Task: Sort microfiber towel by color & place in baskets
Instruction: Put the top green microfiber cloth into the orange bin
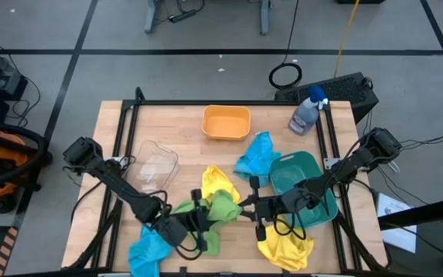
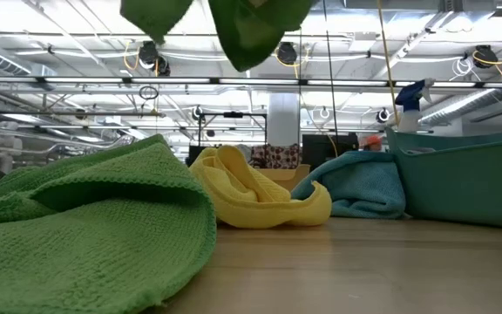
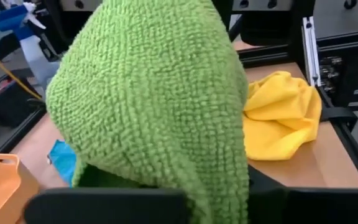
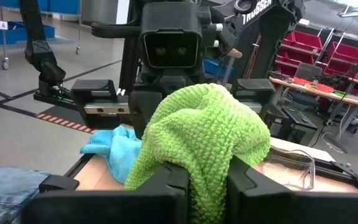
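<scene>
A bright green towel (image 1: 223,206) hangs lifted between my two grippers at the table's near middle; its hanging ends also show at the top of the low view (image 2: 251,30). My left gripper (image 1: 198,218) is shut on its left side, my right gripper (image 1: 246,208) on its right. A second green towel (image 1: 208,240) lies flat on the table beneath it. Yellow towels lie at the middle (image 1: 216,183) and near right (image 1: 287,245). One blue towel (image 1: 254,158) leans on the teal basket (image 1: 302,185); another (image 1: 148,250) lies near left. The orange basket (image 1: 226,121) and clear basket (image 1: 156,165) stand farther back. My left gripper is shut on the green towel (image 3: 154,106), coming level from the table's left. The cloth bulges over the fingers and hides the place of contact. My right gripper pinches a bunched fold of the towel (image 4: 199,171) between its two fingers (image 4: 244,183), coming level from the table's right. The cloth mounds up over the fingertips, clear of the table.
A spray bottle with a blue head (image 1: 308,114) stands at the far right. Black frame rails run along the table's left and right sides (image 1: 121,138). Bare wood shows between the orange basket and the clear basket.
</scene>
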You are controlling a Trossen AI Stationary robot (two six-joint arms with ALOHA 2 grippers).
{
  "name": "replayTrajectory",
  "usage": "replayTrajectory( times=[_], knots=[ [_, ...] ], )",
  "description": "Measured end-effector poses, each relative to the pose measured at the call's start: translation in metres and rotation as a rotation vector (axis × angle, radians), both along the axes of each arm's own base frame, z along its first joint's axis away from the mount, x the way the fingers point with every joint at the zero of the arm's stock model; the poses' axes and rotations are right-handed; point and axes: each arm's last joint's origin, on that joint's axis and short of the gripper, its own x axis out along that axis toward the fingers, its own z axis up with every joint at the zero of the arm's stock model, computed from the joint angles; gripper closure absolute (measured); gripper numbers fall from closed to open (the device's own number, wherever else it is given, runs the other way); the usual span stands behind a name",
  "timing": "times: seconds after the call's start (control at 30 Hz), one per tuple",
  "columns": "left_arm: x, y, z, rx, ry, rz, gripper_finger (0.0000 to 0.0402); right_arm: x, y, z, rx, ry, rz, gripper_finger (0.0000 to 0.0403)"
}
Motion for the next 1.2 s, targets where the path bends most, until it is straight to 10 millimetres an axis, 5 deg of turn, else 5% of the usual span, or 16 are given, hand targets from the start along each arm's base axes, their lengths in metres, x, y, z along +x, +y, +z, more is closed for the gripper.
replayTrajectory(
  times=[0.27, 0.73, 0.97, 1.2],
  knots=[
    [-0.006, -0.001, 0.001, 0.028, -0.056, 0.172, 0.0270, 0.000, 0.001, 0.000, -0.010, 0.002, 0.003, 0.0361],
    [-0.028, -0.026, 0.003, 0.189, -0.067, 0.170, 0.0047, -0.001, 0.003, -0.004, -0.027, 0.039, 0.102, 0.0360],
    [-0.017, -0.014, 0.003, 0.307, -0.018, 0.142, 0.0005, -0.002, 0.005, -0.004, -0.024, 0.039, 0.170, 0.0360],
    [0.003, 0.001, 0.004, 0.261, 0.013, -0.094, 0.0004, -0.002, 0.006, -0.005, -0.049, 0.042, 0.194, 0.0360]
  ],
)
